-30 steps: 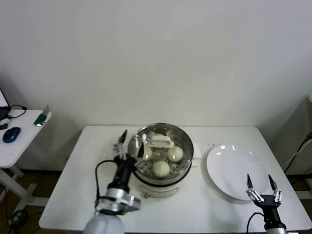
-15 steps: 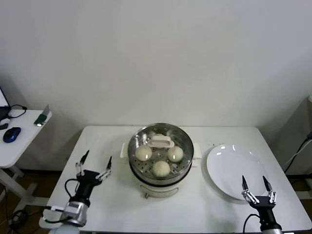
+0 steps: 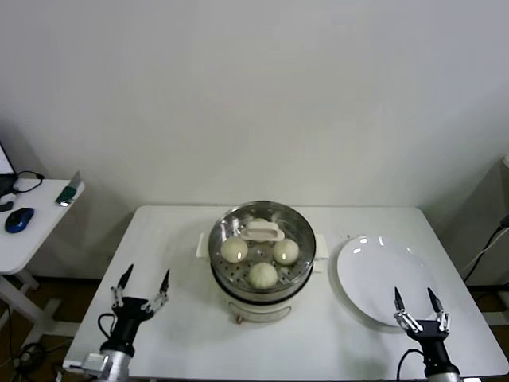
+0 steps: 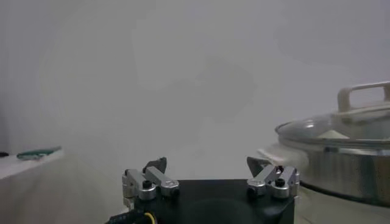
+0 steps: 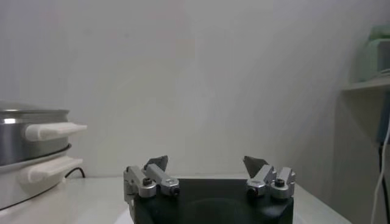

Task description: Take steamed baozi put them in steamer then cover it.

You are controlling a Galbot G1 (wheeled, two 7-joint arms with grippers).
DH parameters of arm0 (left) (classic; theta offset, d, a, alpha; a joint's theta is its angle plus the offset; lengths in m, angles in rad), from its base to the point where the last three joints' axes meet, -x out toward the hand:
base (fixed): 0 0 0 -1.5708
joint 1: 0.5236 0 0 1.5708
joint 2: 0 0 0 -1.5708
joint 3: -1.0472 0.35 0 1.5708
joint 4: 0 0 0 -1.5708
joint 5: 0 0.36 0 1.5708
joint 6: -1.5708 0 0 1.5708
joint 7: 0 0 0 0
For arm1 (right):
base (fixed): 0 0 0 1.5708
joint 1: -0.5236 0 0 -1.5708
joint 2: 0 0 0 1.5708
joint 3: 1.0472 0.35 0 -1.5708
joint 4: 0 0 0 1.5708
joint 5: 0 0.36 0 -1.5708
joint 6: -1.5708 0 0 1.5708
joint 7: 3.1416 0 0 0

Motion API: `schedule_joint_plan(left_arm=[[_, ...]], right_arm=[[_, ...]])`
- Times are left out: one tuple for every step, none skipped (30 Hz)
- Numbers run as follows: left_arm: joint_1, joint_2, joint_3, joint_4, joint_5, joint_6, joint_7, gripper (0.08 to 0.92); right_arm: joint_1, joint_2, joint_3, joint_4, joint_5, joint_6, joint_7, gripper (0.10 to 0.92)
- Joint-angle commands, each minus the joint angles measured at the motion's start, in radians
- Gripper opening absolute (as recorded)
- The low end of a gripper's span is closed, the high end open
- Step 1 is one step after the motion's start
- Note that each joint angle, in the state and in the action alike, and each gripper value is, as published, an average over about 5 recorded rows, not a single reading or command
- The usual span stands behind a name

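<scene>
The left gripper and right gripper are hanging wide open and empty at the table's near edge, apparently because the steamed baozi are already sitting in the steamer under the cover.

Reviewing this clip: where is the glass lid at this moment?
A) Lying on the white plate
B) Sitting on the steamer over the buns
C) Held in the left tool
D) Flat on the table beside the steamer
B: the glass lid sits on the steamer with the buns seen through it, while the plate is bare and the left tool and right tool are open and hold nothing.
</scene>
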Motion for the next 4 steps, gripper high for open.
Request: schedule_joint_plan(left_arm=[[0.019,-0.001,-0.023,0.04,-0.074,-0.063,0.022,0.823],[0.019,-0.001,-0.022,0.04,-0.073,-0.062,0.022,0.823],[0.019,-0.001,-0.022,0.04,-0.073,-0.062,0.022,0.823],[0.019,-0.001,-0.022,0.04,-0.073,-0.062,0.022,0.823]], right_arm=[[0.001,-0.001,-0.002,0.001,0.009,-0.002,-0.003,0.823],[0.001,-0.002,-0.003,0.001,0.01,-0.003,-0.003,0.823],[0.001,-0.002,-0.003,0.001,0.011,-0.003,-0.003,0.823],[0.002,-0.002,-0.003,0.001,0.012,-0.004,-0.003,0.823]])
